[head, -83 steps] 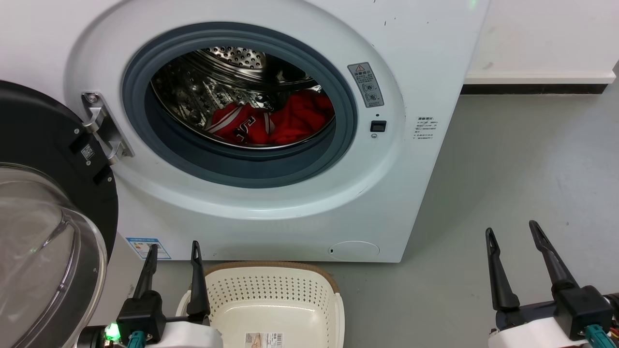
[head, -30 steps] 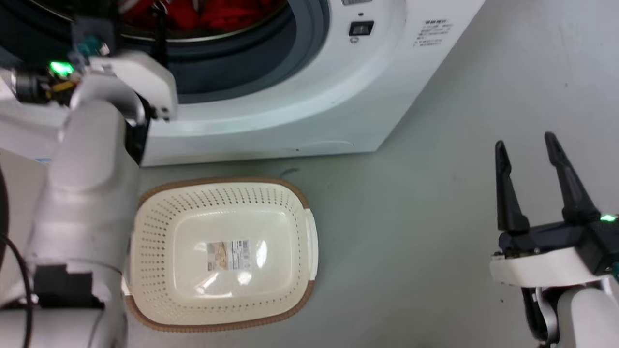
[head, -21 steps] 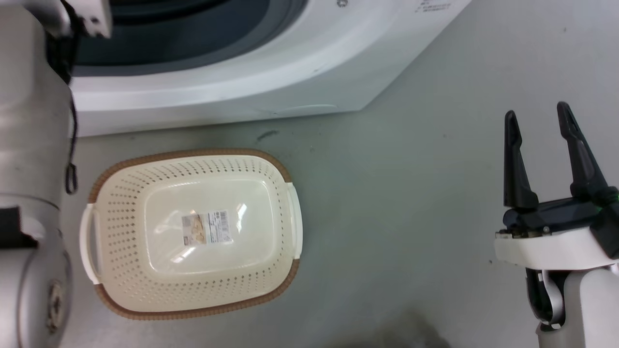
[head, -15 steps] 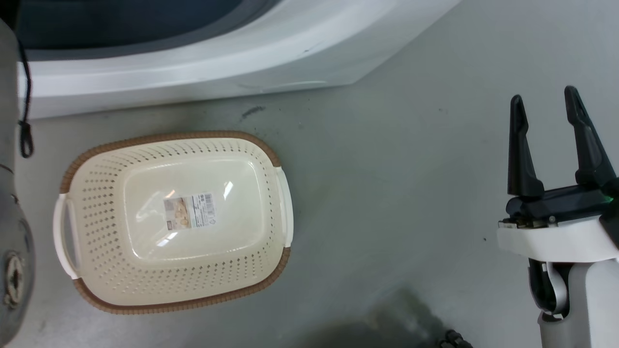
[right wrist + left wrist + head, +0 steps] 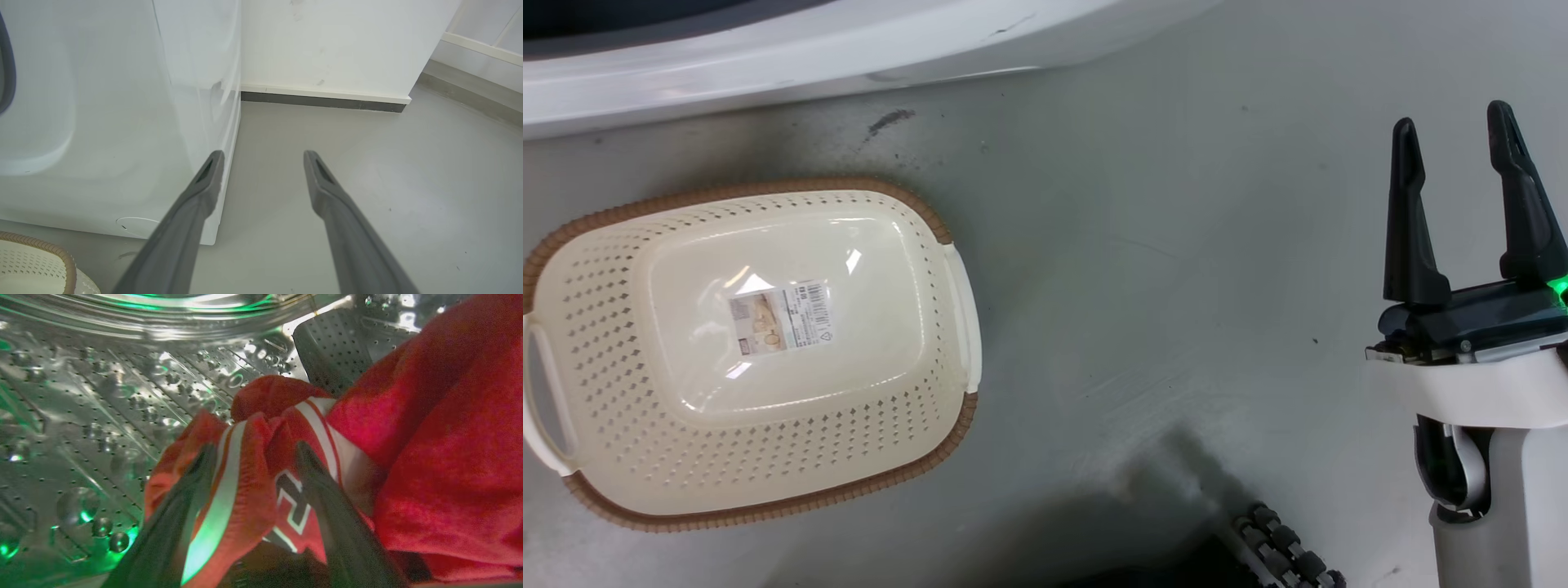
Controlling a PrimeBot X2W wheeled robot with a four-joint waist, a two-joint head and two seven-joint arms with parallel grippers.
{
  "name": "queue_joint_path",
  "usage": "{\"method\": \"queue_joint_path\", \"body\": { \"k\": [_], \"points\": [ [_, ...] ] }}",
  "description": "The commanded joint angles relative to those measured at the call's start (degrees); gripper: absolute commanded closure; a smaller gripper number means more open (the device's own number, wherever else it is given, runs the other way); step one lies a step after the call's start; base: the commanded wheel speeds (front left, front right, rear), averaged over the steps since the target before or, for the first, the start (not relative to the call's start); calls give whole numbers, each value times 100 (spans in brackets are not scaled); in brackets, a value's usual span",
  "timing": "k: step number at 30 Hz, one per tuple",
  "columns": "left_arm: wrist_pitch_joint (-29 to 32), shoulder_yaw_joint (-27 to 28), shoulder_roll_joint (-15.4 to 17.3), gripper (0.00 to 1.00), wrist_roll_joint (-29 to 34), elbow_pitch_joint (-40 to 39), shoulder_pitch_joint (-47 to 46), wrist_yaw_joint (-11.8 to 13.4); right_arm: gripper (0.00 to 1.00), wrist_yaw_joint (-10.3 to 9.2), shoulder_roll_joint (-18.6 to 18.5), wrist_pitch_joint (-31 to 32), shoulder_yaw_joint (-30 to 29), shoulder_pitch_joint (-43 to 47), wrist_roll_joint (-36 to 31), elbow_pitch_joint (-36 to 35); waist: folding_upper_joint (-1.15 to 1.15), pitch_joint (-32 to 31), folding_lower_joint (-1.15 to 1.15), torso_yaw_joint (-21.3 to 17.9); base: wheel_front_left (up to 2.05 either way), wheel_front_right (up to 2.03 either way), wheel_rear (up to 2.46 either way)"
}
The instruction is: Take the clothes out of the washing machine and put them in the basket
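Both spread: left claw (image 5: 256,446) straddles jersey (image 5: 245,490) fold, right claw (image 5: 1451,116) empty; basket (image 5: 596,278) long axis left-right.

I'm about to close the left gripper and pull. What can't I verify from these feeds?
Left wrist view: left gripper fingertips sink into jersey folds; grip depth unclear.
Left wrist view: plain red cloth runs off the right edge; any tangle with the jersey is hidden.
Head view: washing machine cut by the top edge, opening out of frame.
Head view: basket label print too small.
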Motion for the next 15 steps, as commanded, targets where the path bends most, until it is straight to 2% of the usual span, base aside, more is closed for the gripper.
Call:
{"method": "queue_joint_path", "body": {
  "k": [1, 7, 15],
  "points": [
    [146, -50, 34, 0, -62, 45, -134, -1, 0, -4, 14, -14, 15, -99, 53, -37, 0, 92, -1, -64, 0, 0, 0],
    [622, -358, 193, 0, -218, 131, -345, -2, 0, -4, 13, -14, 86, -110, 140, -61, 0, 243, -1, -153, 0, 0, 0],
    [766, -709, 313, 0, -484, 187, -332, -3, 0, -4, 13, -14, 24, -187, 233, -81, 0, 403, -1, -183, 0, 0, 0]
  ]
}}
